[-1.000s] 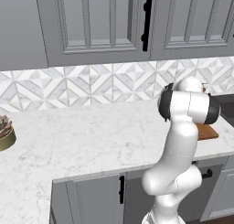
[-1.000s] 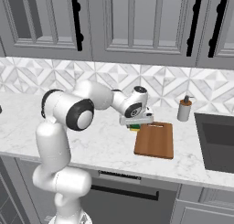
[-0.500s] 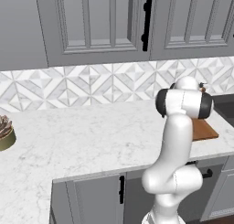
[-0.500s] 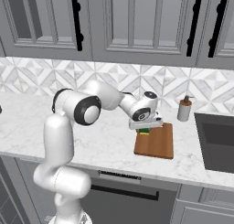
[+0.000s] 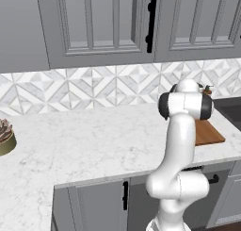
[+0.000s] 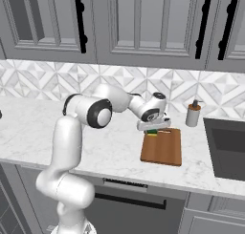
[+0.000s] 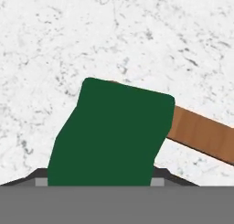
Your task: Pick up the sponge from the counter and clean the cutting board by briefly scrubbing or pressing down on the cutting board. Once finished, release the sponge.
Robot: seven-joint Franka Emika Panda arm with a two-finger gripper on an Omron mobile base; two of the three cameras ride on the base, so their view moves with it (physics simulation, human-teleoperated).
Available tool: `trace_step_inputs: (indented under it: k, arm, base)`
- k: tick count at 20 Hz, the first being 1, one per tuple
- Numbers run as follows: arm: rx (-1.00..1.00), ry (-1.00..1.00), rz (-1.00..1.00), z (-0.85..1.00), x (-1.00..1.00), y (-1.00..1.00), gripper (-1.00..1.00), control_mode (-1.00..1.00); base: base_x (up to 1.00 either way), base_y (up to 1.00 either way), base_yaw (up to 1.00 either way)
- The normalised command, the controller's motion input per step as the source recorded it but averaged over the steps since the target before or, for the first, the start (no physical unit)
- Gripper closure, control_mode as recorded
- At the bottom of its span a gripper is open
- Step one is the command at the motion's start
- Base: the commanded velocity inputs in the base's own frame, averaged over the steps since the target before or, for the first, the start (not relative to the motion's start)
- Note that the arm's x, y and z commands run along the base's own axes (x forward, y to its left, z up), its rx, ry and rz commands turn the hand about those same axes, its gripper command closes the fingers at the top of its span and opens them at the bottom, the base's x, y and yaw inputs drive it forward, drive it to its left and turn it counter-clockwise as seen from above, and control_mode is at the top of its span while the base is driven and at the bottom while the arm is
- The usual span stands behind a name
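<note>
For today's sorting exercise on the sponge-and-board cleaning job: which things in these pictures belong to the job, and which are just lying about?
Belong to the job:
- sponge, held in the gripper
- cutting board
- counter

Just lying about:
- soap dispenser by the backsplash
- plant pot at the counter's far left
- sink

Soap bottle (image 6: pixel 193 115) upright by the backsplash (image 6: pixel 57 80), just left of the sink (image 6: pixel 228 147). Grey cabinets (image 5: pixel 108 25) overhead, dark handles (image 5: pixel 151 22). Potted succulent (image 5: pixel 5 136) far left.
</note>
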Motion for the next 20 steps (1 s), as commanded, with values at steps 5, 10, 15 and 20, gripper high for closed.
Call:
trace_step_inputs:
  k: [5,10,15,20]
  arm:
    - [0.00,-0.01,0.04,-0.47,0.00,0.00,1.00,-1.00]
    - [0.00,0.00,0.00,-0.59,0.16,-0.02,1.00,-1.00]
    - [0.00,0.00,0.00,-0.13,0.00,-0.49,1.00,-1.00]
    - [0.00,0.00,0.00,-0.23,0.10,-0.69,1.00,-1.00]
  base:
    - [0.00,0.00,0.00]
    - [0.00,0.00,0.00]
    - [0.00,0.00,0.00]
    - [0.00,0.00,0.00]
